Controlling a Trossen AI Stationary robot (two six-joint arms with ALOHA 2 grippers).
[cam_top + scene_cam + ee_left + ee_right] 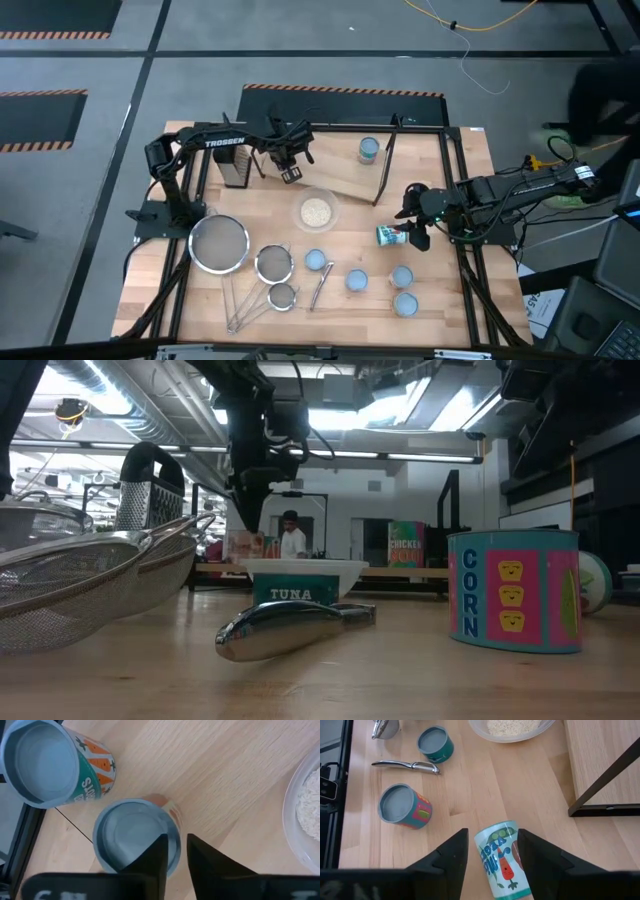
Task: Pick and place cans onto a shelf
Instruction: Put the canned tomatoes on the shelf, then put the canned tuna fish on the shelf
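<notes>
Two cans stand upright on the shelf, one with a carrot label and one right under my left gripper. That gripper points down over the shelf and is open by a narrow gap, with the can's rim between its fingertips. A third can stands farther right on the shelf. My right gripper is at the table's right side, part open above a green-and-white can. Several more cans, such as one, stand on the tabletop near the front. My left gripper comes from above. One finger is over the can's pale blue top and the other is outside its rim. Whether either finger touches the rim I cannot tell. My right gripper is above the can, not holding it, slanting down from the table's right. The can lies on its side, with its pale end pointing away from the wrist. It rests on the table.
A clear bowl of grains sits in front of the shelf. Three mesh strainers, the largest, and a steel peeler lie at the front left. A grater stands left of my left gripper. Black frame rods run along the table edges.
</notes>
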